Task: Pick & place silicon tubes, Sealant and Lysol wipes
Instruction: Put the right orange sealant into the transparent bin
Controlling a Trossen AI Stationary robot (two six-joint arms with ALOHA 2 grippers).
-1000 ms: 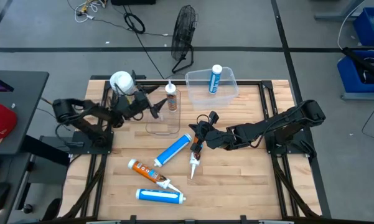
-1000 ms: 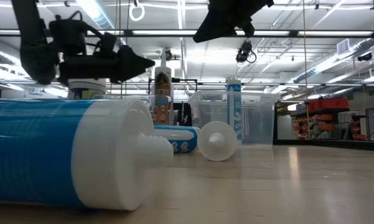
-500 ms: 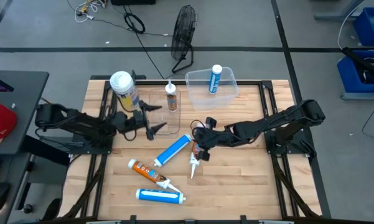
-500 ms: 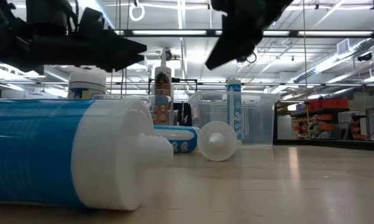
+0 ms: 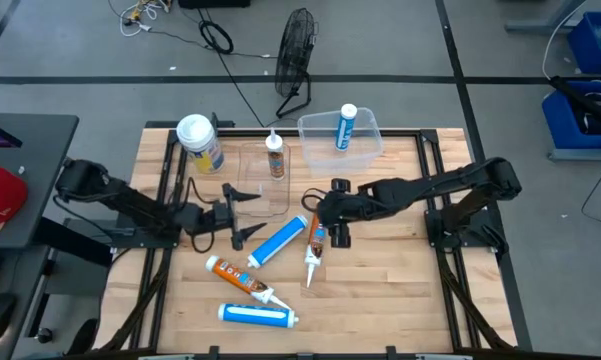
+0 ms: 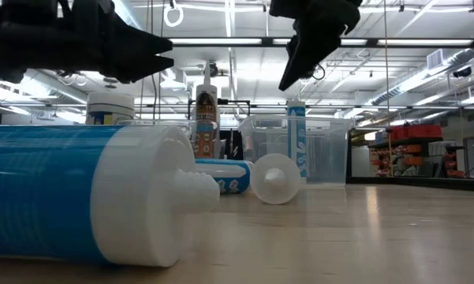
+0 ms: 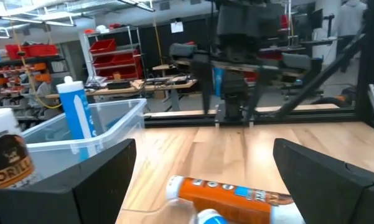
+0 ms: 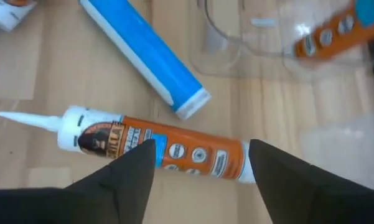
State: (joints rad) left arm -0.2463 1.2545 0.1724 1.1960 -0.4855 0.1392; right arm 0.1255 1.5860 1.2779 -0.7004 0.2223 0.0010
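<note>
The wooden table [image 5: 380, 290] sits on a grey workshop floor, with a fan [image 5: 297, 50] standing beyond its upper edge. At the upper left of the high view you find the wipes canister [image 5: 200, 145], upright on the table corner, white lid up. Below it the left gripper [image 5: 242, 213] hovers at centre left with its jaws spread wide and nothing between them. To its right, a small clear bin [image 5: 263, 183] holds one upright orange tube [image 5: 274, 156]; a larger clear bin [image 5: 342, 138] at upper centre holds an upright blue tube [image 5: 345, 128]. Right of centre, the right gripper [image 5: 332, 215] hangs over an orange nozzle tube [image 5: 315, 250] lying on the wood, jaws apart, still well above it.

For the step in hand, a pickup of that tube by my reading, centre the fingers [image 8: 124, 171] across the barrel, not the nozzle, lower squarely, then close.

Two more tubes lie at lower centre. In the low view a near blue tube [image 6: 87, 197] blocks much of the table, so contact with the wood cannot be confirmed there.
</note>
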